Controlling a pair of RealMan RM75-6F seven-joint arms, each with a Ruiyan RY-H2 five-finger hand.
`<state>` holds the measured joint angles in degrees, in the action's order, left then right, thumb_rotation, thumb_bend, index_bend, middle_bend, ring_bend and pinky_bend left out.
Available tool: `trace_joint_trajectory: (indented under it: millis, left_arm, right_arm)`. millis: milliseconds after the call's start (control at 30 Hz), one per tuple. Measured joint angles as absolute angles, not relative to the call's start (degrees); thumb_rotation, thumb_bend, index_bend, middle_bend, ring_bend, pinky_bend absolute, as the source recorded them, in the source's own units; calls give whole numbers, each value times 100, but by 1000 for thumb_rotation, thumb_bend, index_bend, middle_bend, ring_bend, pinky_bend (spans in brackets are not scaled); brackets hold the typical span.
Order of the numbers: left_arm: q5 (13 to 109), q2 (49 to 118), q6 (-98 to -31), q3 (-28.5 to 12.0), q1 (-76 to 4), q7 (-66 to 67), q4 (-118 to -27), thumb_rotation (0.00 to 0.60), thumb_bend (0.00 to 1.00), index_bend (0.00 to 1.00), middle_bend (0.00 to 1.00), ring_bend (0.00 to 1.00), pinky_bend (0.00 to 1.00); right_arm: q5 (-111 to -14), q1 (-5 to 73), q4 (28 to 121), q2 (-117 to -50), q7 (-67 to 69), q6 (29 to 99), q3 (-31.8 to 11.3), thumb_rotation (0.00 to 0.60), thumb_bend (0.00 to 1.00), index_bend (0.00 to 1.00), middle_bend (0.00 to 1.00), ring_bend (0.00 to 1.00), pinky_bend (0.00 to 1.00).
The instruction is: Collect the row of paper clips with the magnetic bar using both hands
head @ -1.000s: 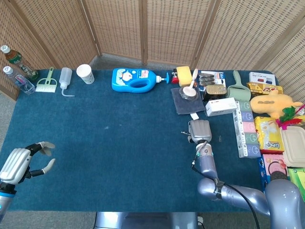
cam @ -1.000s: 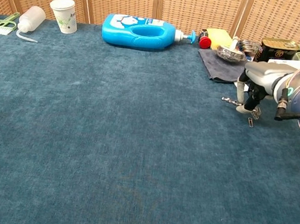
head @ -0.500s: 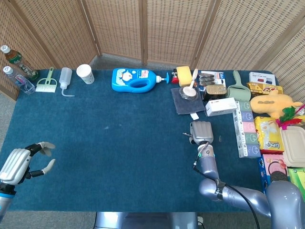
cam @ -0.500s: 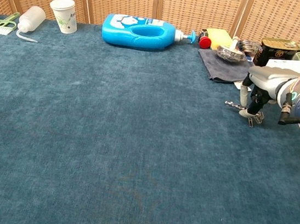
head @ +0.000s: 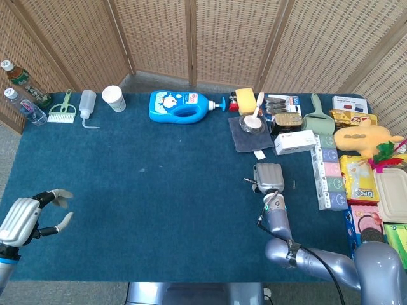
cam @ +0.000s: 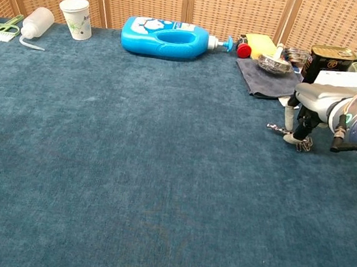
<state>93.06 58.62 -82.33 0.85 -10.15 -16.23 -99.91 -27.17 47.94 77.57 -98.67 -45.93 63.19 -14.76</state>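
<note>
**Right hand down on the clips, left hand idle**

Your left hand [head: 25, 219] hovers over the near left corner of the blue cloth [head: 159, 190], fingers spread and holding nothing. Across the table, your right hand [cam: 307, 116] is lowered by the grey cloth [cam: 265, 78], fingers pointing down around a thin metal bar [cam: 290, 115]; you cannot tell how firmly they close. Paper clips [cam: 304, 144] cluster at its fingertips, touching the bar's lower end.

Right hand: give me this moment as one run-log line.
right hand: fingers down at paper clips, magnetic bar hold unclear | left hand: idle, holding nothing, fingers apart | clips on table
</note>
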Motion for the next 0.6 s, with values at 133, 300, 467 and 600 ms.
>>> trace_joint_trajectory:
  millis: [133,300,467,600]
  left_arm:
    - [9296,5863,-8239,80,-1012,-1623,-9988,352,315,341,510,472,917]
    - [9293,5866,-8227,75,-1021,-1625,-9981,351,316,341,509,472,917]
    - [9300,5886,-8216,75,-1031,-1633,-9969,352,316,341,509,472,917]
    - [9307,5899,-8207,71,-1043,-1637,-9963,350,316,340,509,472,917]
  right_arm:
    - [-2711,4803,7709,-9901,-4611,6306,-1478,600,435,649,849,915,1000]
    - [-2764,4820,7783,-9844,-4661,6381,-1506,600,435,650,849,916,1000]
    - [-2779,4812,7978,-9673,-4719,6507,-1559,600,435,650,849,916,1000]
    - [-2777,4781,8121,-9531,-4750,6579,-1583,600,435,650,849,916,1000]
